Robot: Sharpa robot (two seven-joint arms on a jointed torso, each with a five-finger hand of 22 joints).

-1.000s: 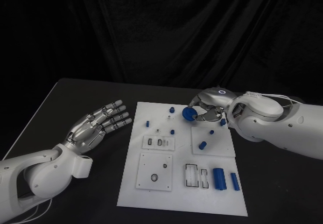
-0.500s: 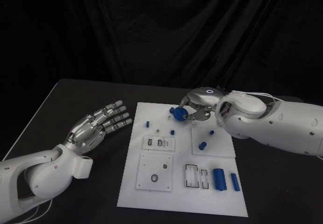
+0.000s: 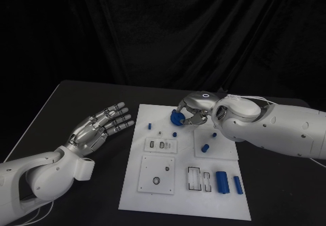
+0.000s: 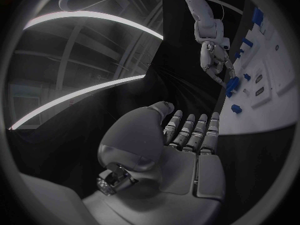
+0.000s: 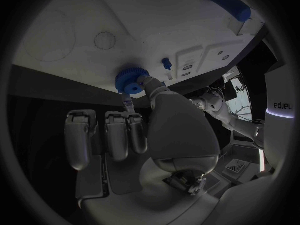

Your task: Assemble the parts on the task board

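My right hand (image 3: 197,109) pinches a round blue toothed part (image 3: 177,117) over the far end of the white task board (image 3: 183,197). In the right wrist view the thumb and a finger grip this part (image 5: 131,80) just above the board (image 5: 156,20). My left hand (image 3: 101,125) hovers left of the board, fingers spread, holding nothing. The left wrist view has its palm (image 4: 187,145) facing the board (image 4: 272,85), with the right hand (image 4: 215,60) and the blue part (image 4: 232,86) beyond. Small blue pegs (image 3: 149,125) (image 3: 175,134) stand on the board.
Two blue cylinders (image 3: 221,180) (image 3: 237,183) lie at the board's near right. Another blue peg (image 3: 205,148) stands on a raised white square right of centre. Raised plates with slots and holes (image 3: 157,173) cover the board's left half. Black table (image 3: 75,99) surrounds it.
My right hand has carried the round blue part leftwards along the board's far end and slightly lower. The left hand has stayed where it was.
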